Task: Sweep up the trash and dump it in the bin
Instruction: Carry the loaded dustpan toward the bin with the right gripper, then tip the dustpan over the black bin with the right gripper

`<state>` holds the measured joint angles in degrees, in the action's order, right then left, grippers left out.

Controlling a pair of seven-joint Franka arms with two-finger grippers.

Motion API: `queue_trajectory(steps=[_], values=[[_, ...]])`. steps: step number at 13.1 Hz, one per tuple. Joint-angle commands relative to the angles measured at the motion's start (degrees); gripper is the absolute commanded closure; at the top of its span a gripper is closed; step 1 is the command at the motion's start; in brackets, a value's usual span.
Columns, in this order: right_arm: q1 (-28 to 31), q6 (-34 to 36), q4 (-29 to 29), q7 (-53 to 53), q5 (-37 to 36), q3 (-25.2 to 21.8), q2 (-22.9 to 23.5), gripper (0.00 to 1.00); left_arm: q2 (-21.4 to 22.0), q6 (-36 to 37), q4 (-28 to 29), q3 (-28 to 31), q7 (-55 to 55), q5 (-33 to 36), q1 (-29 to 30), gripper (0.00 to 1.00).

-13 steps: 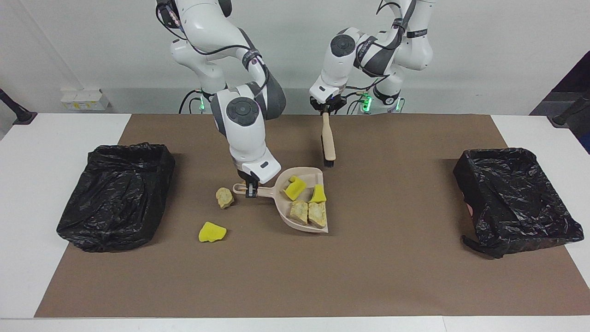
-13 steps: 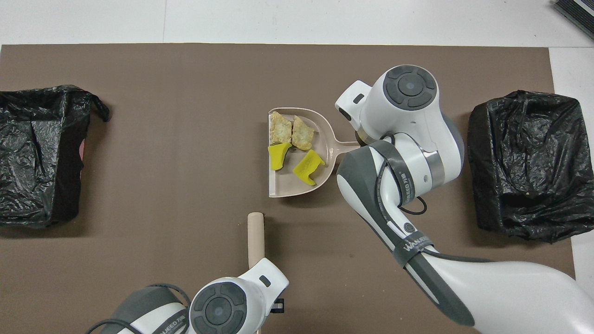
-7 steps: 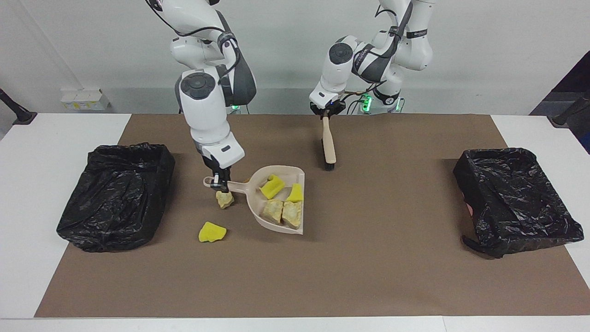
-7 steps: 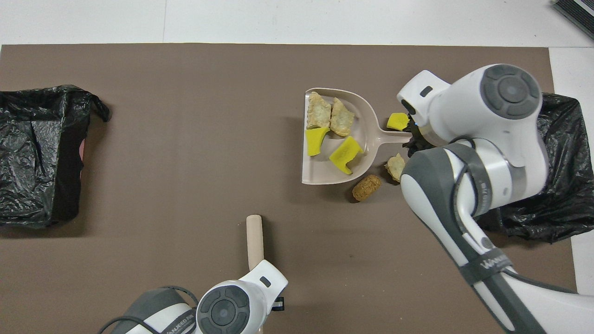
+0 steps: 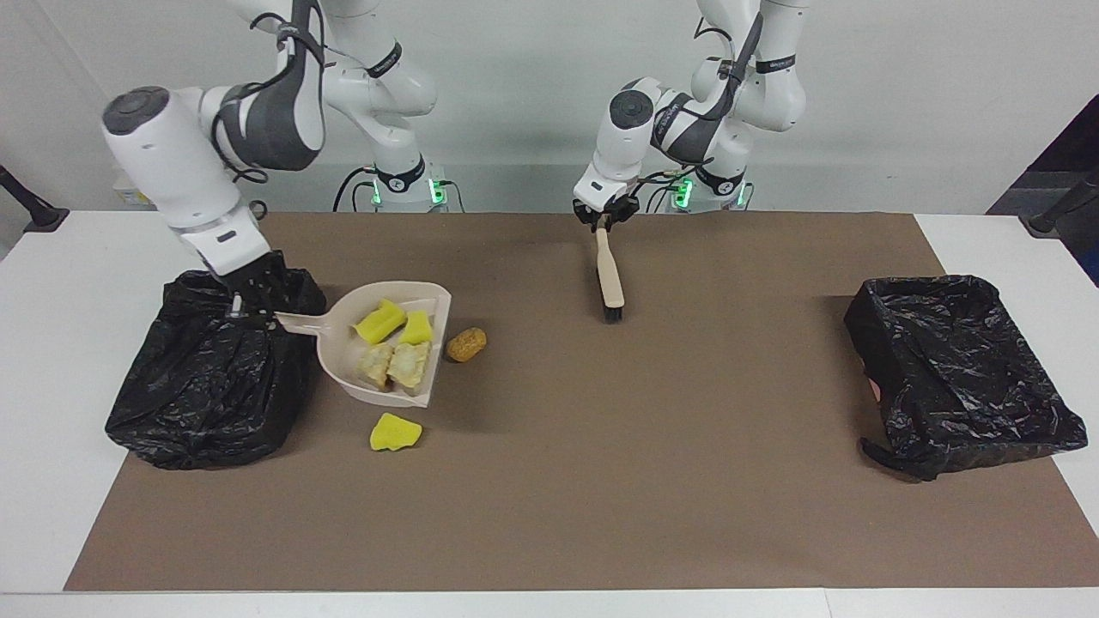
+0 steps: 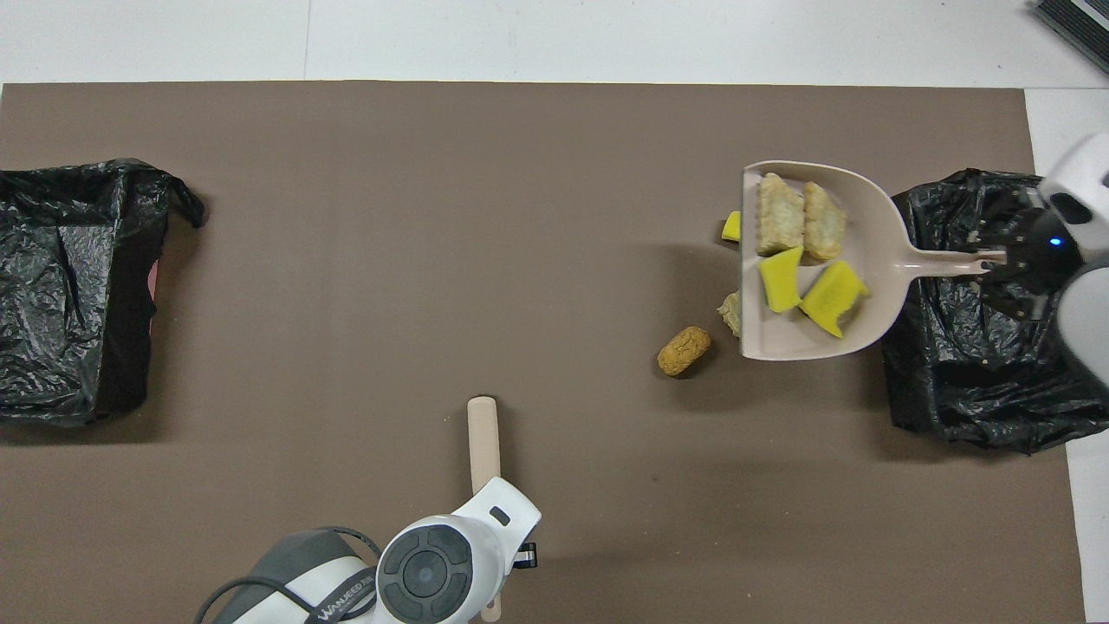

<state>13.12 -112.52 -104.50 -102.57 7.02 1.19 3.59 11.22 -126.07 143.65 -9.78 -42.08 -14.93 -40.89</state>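
The right claw [image 5: 238, 306] is clamped on the handle tip of the beige dustpan [image 5: 343, 356], holding it up in the air, and it hangs over the black-lined bin [image 5: 206, 378] at the right arm's end of the worktop [image 5: 51, 360]. The pan itself juts out past the bin's edge over the brown mat [image 5: 601, 481], and riding inside it are two yellow sponge pieces [image 5: 379, 320] and two cream bread-like chunks [image 5: 395, 364]. Down on the mat, the orange-brown peanut-shaped lump [image 5: 466, 344] lies just beside the pan's open mouth, toward the middle of the worktop. A loose yellow sponge scrap [image 5: 395, 432] lies farther from the robots than the pan, and in the overhead view another cream chunk [image 6: 729, 311] peeks out from under the pan's front edge. Over at the middle, close to the robots, the left claw [image 5: 604, 221] is opening to let go of the top of the brush handle [image 5: 609, 270], bristles down on the mat. A second black-lined bin [image 5: 962, 369] sits at the left arm's end.
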Motion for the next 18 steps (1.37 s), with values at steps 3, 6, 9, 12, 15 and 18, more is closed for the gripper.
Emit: queue_trajectory(steps=[3, 6, 9, 12, 15, 18], values=[[14.9, 5.1, 1.0, -18.3, 3.7, 0.1, -2.4, 1.0, -0.6, 2.0, -2.9, 0.9, 0.9, 0.9, 5.1, 0.0], [17.6, 5.9, 2.5, -23.8, 0.4, -3.7, -2.3, 1.0, 0.0, 7.9, -10.2, 1.1, 7.0, 1.0, 13.4, 0.0], [18.0, 3.9, 5.1, -23.4, -4.7, -5.6, -1.3, 1.0, 0.6, 14.4, -14.7, 1.2, 14.6, 3.8, 20.7, 0.0], [17.6, 1.2, 4.7, -18.9, -10.4, -5.8, -1.0, 1.0, 0.7, 15.1, -15.7, 1.3, 27.4, 6.8, 29.3, 0.0], [14.8, -3.7, 3.9, -11.9, -18.5, -5.6, -0.3, 1.0, 0.6, 16.2, -17.8, 1.3, 37.4, 8.5, 37.2, 0.0], [11.5, -6.1, 2.0, -2.2, -28.0, -5.5, -0.3, 1.0, -1.0, 21.5, -25.6, 1.2, 42.9, 9.5, 42.6, 0.0]])
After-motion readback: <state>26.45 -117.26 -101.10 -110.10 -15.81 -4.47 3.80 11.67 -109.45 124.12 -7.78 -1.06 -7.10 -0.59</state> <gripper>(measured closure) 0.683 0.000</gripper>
